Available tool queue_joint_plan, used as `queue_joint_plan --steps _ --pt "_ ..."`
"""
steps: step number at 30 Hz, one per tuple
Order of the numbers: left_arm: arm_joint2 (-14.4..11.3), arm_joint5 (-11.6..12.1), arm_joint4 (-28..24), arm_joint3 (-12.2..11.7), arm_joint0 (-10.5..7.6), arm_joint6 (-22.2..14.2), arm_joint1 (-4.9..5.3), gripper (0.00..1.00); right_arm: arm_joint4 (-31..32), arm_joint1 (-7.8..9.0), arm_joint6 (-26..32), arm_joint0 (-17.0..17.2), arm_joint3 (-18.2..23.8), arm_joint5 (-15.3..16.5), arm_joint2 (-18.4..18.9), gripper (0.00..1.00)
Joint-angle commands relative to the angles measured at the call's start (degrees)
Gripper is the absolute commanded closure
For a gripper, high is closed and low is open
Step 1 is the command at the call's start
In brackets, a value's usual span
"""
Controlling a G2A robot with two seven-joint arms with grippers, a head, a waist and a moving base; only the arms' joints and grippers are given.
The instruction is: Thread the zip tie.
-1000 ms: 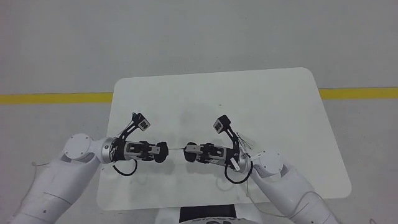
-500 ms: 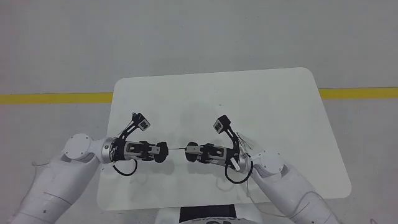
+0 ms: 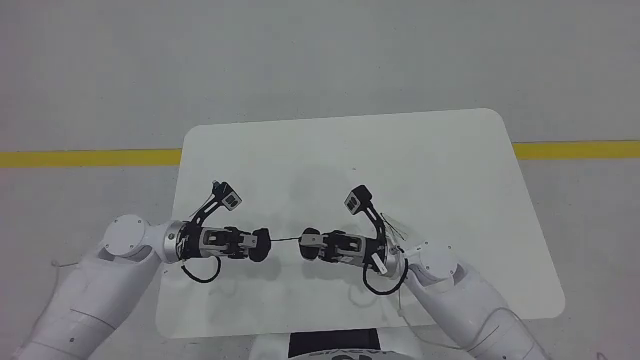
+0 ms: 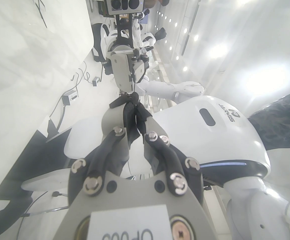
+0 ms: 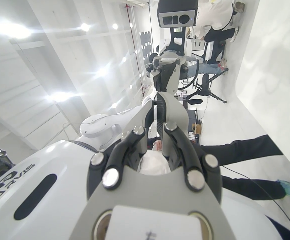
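The left claw (image 4: 134, 111) is pinched together on one dark end of the zip tie (image 3: 283, 241). The right claw (image 5: 160, 106) is clamped on its ribbed strap. The zip tie runs as a thin line between them, held above the bench (image 3: 450, 160) near its front edge.

I judge this to be the alignment step, with both ends gripped and no loop visibly formed. The next move calls for a fine, straight feed along the strap's axis, with both wrists level so the tip meets the slot.

Count: two claws, one zip tie in hand, one bench. A few thin dark strands (image 3: 396, 228) lie by the right arm, possibly spare ties, and I can't count them.
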State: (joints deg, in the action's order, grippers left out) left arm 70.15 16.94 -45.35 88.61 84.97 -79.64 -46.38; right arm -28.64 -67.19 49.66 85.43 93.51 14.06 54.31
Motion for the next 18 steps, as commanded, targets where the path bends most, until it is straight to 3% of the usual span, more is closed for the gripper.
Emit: queue_joint_plan --steps 1,5,14,18 --pt "0.00 0.00 0.00 0.00 0.00 0.00 0.00 0.00 -0.15 0.04 -0.01 0.13 0.10 0.07 0.07 1.00" --pt "-0.55 -0.54 0.66 1.02 0.06 2.20 -0.16 0.00 -0.52 0.04 -0.09 0.24 0.21 0.28 -0.02 1.00" --pt "-0.73 0.26 0.17 1.83 0.40 1.68 -0.26 0.00 -1.46 -0.40 -1.37 -0.33 -0.14 1.51 -1.44 1.00" --pt "-0.71 0.70 0.03 1.90 0.40 1.29 -0.27 0.00 -0.51 -0.41 -2.36 -0.45 -0.37 0.52 -1.60 1.00"
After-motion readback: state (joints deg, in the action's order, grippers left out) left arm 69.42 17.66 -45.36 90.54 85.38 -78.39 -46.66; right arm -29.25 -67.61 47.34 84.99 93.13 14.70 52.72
